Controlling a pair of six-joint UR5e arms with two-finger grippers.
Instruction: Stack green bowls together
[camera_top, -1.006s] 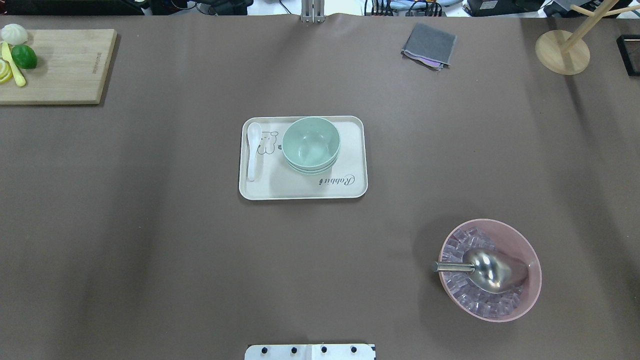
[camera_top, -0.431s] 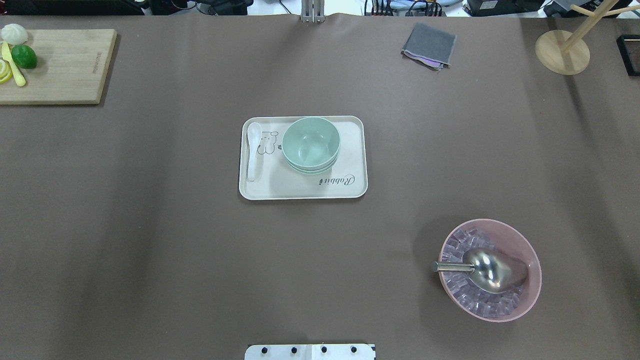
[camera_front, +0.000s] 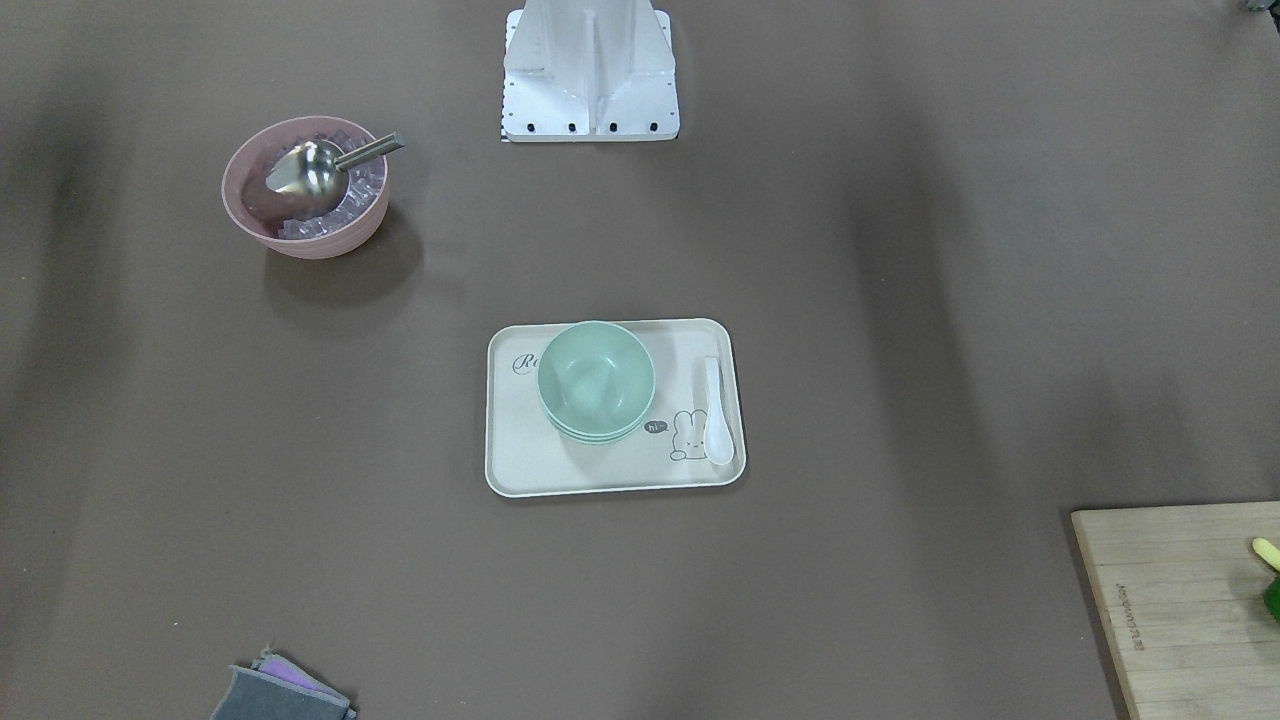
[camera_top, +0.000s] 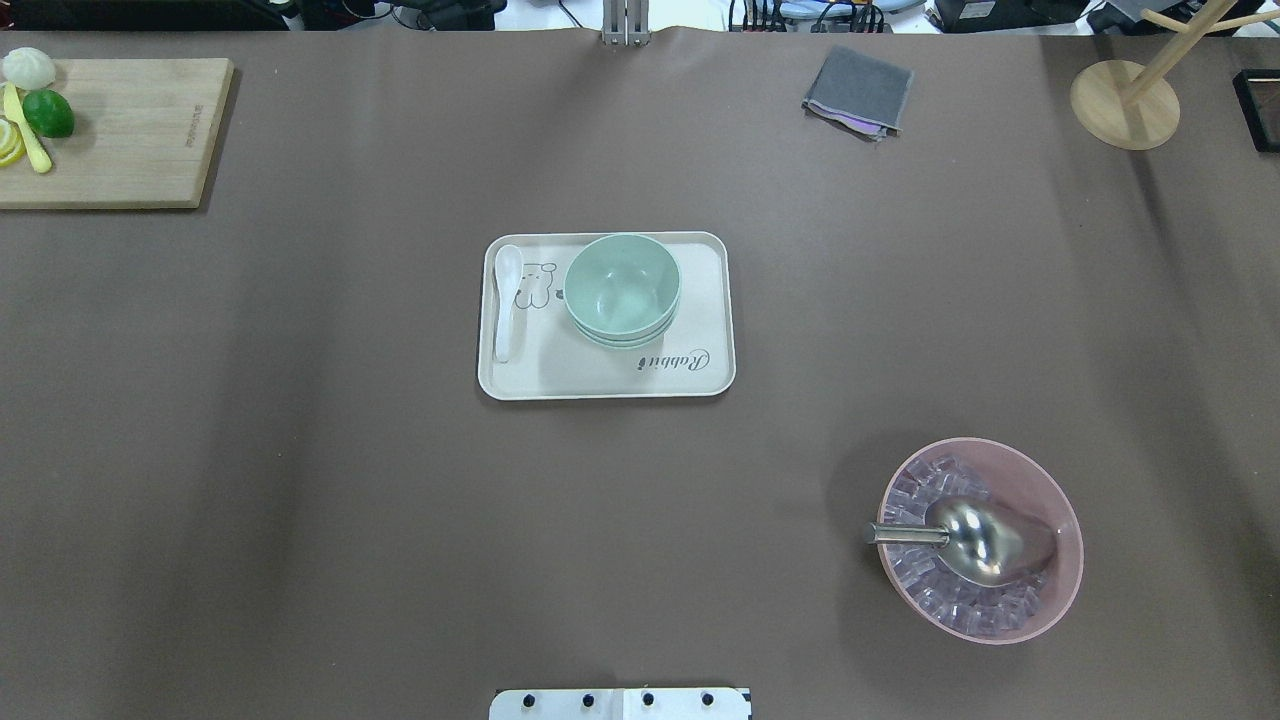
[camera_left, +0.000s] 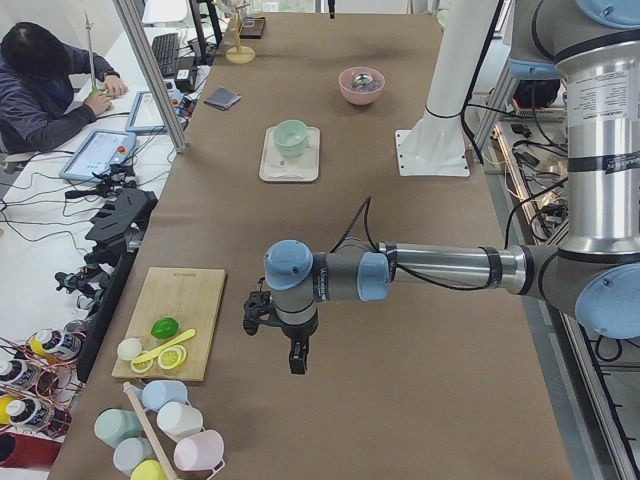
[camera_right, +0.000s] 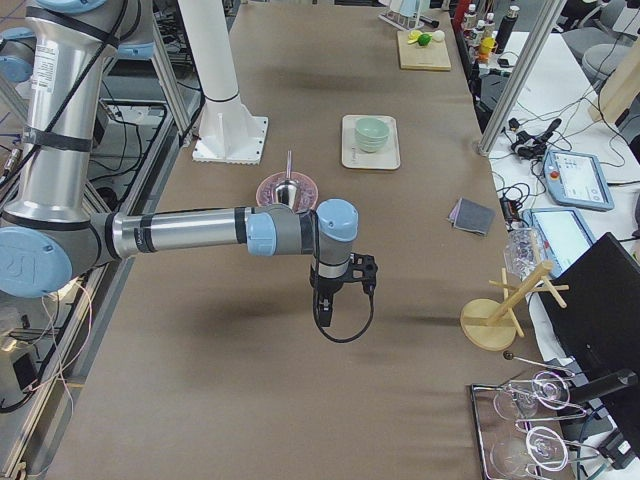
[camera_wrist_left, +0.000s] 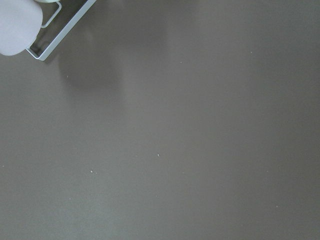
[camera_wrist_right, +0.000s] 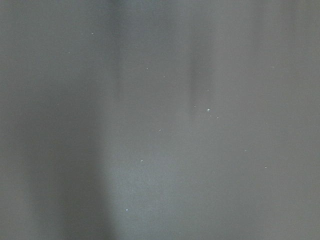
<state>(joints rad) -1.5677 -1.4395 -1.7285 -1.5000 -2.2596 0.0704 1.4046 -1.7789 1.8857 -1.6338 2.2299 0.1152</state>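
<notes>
The green bowls (camera_top: 622, 290) sit nested in one stack on the cream tray (camera_top: 600, 378) at the table's middle; they also show in the front-facing view (camera_front: 596, 380) and both side views (camera_left: 291, 135) (camera_right: 371, 132). Neither gripper shows in the overhead or front-facing view. The left gripper (camera_left: 297, 360) hangs over bare table near the cutting board, far from the bowls. The right gripper (camera_right: 322, 315) hangs over bare table past the pink bowl. I cannot tell whether either is open or shut. The right wrist view shows only brown table; the left also shows a white cup at its top-left corner.
A white spoon (camera_top: 507, 300) lies on the tray's left side. A pink bowl (camera_top: 1068, 570) with ice and a metal scoop (camera_top: 985, 540) stands front right. A cutting board (camera_top: 130, 130) with fruit, a grey cloth (camera_top: 858, 90) and a wooden stand (camera_top: 1124, 104) line the far edge.
</notes>
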